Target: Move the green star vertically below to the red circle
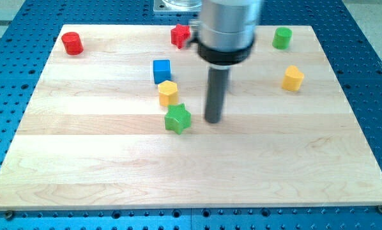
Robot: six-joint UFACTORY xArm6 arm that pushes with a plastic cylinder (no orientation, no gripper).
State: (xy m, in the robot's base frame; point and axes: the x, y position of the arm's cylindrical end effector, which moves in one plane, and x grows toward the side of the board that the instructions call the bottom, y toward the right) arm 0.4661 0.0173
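Ridged on its top face, the green star (177, 119) was seen on the pale wooden tabletop (114, 172), just below the yellow hexagonal block (168, 92). My tip (213, 121), a smooth dark rod with no gripper, was placed just to its right. The red circle (71, 43), a short cylinder, was found far off at the view's top left.

board (82, 147): pale wood, matt | green star (177, 119): ribbed plastic | rod (215, 96): dark, smooth
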